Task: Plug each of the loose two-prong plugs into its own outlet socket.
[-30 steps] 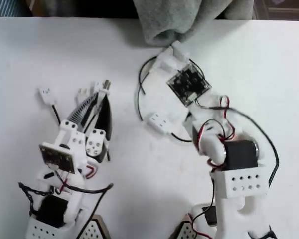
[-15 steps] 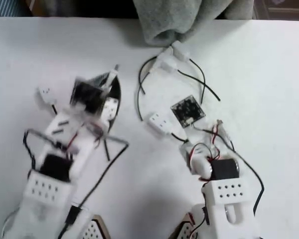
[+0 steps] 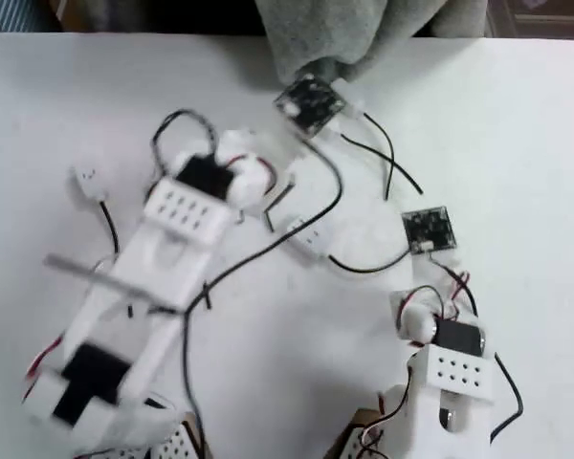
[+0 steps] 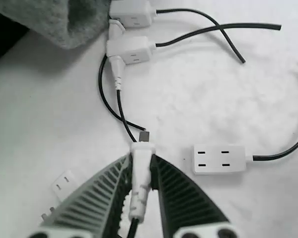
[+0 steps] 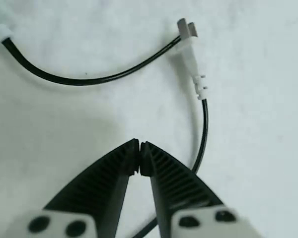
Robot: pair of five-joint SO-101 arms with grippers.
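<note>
My left gripper point(image 4: 142, 157) is shut on a white two-prong plug point(image 4: 140, 171), whose prongs stick out past the fingertips above the table. A white outlet socket point(image 4: 219, 158) with a black cord lies just beside it, a short gap away; the high view shows this socket point(image 3: 306, 236) mid-table. Two more sockets point(image 4: 131, 49) lie farther off by the grey cloth point(image 4: 54, 20), one with a plug in its side. My right gripper point(image 5: 139, 148) is shut on nothing, low over the table. Ahead of it lies a loose white plug point(image 5: 192, 59) on a black cord.
Another small white socket point(image 3: 88, 180) sits at the table's left, and a white socket block point(image 4: 67, 181) lies beside my left fingers. Black cords point(image 3: 383, 158) loop across the middle. The grey cloth point(image 3: 344, 38) hangs over the back edge.
The left arm has swung from the left side to the middle back with the plug in its gripper. The right arm has pulled back from the far sockets toward the front right.
</note>
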